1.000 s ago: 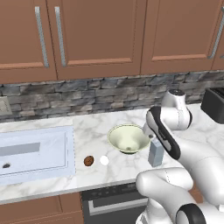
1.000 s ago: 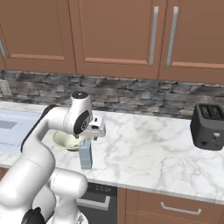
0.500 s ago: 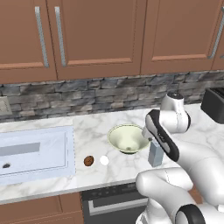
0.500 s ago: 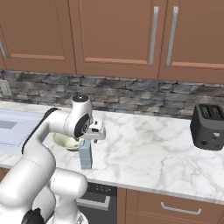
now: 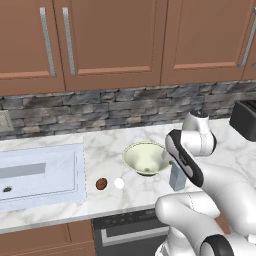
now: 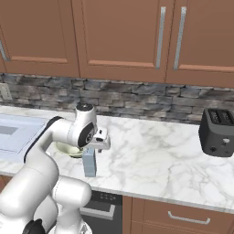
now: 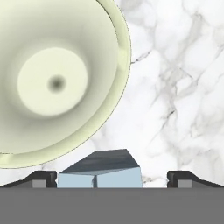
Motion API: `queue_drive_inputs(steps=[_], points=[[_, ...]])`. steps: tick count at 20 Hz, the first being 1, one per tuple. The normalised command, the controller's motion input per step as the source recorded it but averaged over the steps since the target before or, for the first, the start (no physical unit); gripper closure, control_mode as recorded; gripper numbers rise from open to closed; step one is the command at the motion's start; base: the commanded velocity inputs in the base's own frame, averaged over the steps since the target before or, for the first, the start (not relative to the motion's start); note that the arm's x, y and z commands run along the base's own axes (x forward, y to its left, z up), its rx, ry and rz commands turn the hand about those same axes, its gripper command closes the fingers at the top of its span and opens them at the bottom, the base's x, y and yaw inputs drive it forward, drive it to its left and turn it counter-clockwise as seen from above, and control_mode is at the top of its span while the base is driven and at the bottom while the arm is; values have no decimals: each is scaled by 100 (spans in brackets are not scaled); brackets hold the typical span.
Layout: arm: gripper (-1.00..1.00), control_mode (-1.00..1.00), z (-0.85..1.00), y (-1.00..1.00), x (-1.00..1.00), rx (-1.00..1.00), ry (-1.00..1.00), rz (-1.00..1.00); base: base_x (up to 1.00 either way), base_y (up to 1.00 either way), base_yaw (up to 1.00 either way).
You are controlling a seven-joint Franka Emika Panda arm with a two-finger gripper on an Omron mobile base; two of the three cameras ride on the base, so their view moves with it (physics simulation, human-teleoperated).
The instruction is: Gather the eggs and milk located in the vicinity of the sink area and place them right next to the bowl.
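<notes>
In the hand view we see the gripper (image 7: 112, 177) spread wide, one tip on each side of the milk (image 7: 99, 174) without touching, the bowl (image 7: 52, 78) just beside. The left base view adds the eggs (image 5: 110, 183) on the counter (image 5: 105, 150) between sink (image 5: 40, 172) and bowl; the right adds the toaster (image 6: 218, 132)

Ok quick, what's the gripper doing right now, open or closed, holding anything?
Gripper: open, fingertips wide on either side of the milk carton's top, not clamped on it.
</notes>
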Motion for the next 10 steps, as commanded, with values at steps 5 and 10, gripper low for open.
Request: queue_drive_inputs(steps=[5, 10], points=[[-100, -100, -18, 0, -3, 0, 2, 0, 0, 0, 0], [-100, -100, -18, 0, 0, 0, 2, 0, 0, 0, 0]])
